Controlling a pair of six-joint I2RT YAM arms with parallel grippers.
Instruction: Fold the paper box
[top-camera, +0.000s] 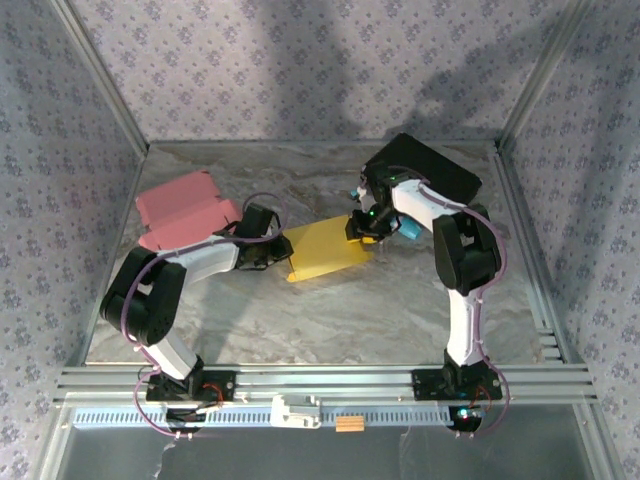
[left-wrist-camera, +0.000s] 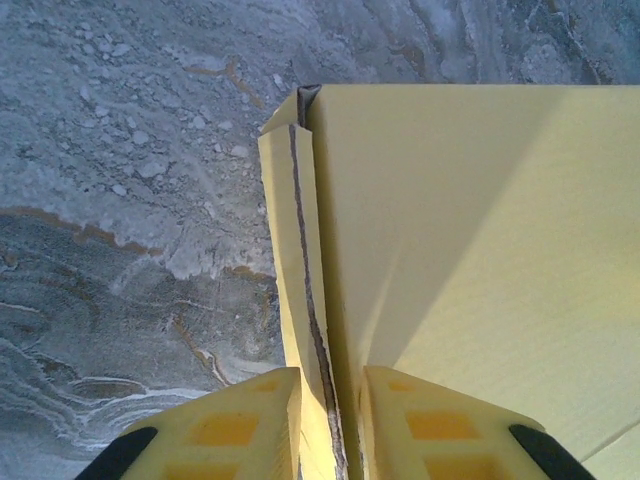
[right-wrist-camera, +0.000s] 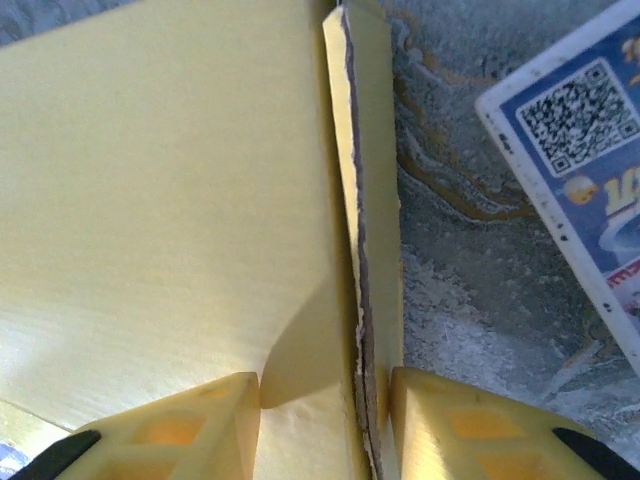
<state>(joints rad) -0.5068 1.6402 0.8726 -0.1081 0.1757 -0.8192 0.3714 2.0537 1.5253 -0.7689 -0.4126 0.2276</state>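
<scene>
Top external — pink box (top-camera: 185, 208) left, black box (top-camera: 428, 166) right of paper box (top-camera: 325, 252).

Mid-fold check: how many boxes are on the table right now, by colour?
yellow paper box: 1
pink paper box: 1
black box: 1
Total: 3

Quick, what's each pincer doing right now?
Left pincer: part open around the box edge.
Right pincer: part open around the box edge too.
</scene>
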